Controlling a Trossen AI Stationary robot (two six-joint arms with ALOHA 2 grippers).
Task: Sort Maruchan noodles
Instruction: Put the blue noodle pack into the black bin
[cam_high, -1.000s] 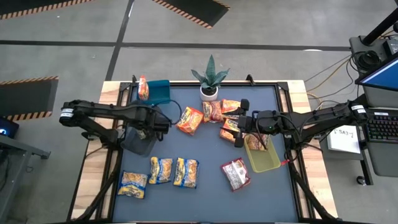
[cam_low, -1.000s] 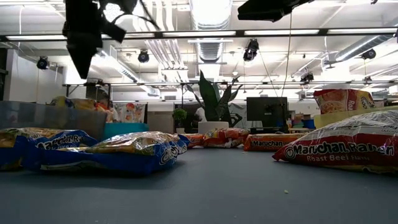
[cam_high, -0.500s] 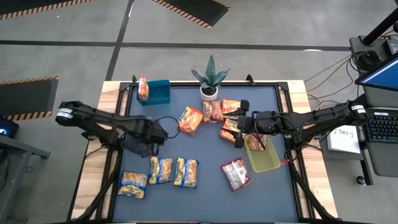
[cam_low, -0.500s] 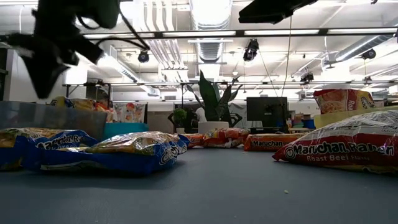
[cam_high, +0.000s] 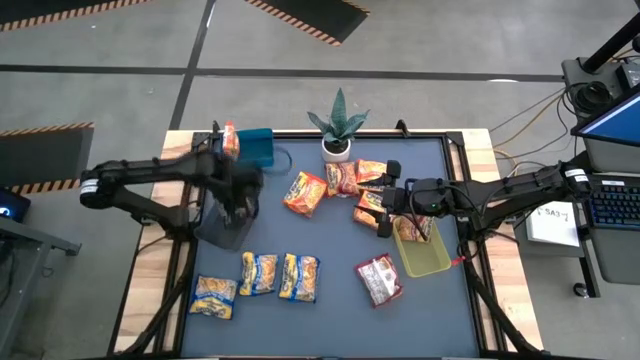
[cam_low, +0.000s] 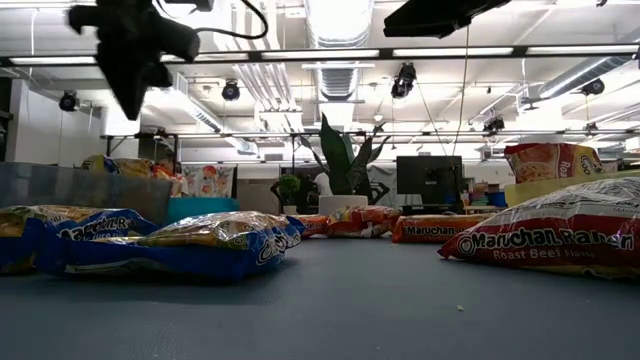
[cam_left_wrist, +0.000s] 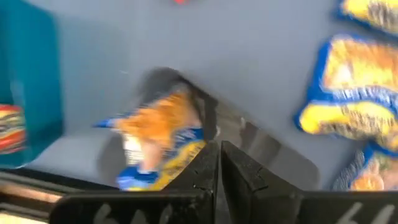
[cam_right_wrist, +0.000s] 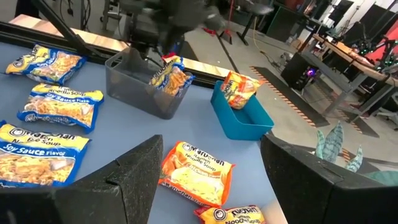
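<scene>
Hovering above the grey bin (cam_high: 222, 232), left end effector (cam_high: 238, 190) with fingers (cam_left_wrist: 235, 169) pressed together, holding nothing. One yellow-and-blue packet (cam_left_wrist: 159, 140) sits in the grey bin just below that end effector, leaning against the wall. Blue bin (cam_high: 255, 147) just beyond it, with an orange packet (cam_high: 230, 141) standing at its end.

Right end effector (cam_high: 386, 208) partly open, empty, level above the tabletop (cam_high: 330, 310) beside the yellow-green bin (cam_high: 425, 255). Packet in that bin (cam_high: 415, 228) right beside the right end effector. Orange packets near its fingertips: two (cam_high: 357, 176) just ahead by the potted plant (cam_high: 338, 128), one (cam_high: 369, 207) touching or just under the fingers, cannot tell which. Another orange packet (cam_high: 305, 193) lies between the two end effectors.

Red-and-white packet (cam_high: 379, 279) lies beside the yellow-green bin, on the near side of the right end effector. Three yellow-and-blue packets (cam_high: 258, 273) (cam_high: 299, 277) (cam_high: 215, 296) lie in a row on the tabletop, near side of the grey bin, well apart from the left end effector.
</scene>
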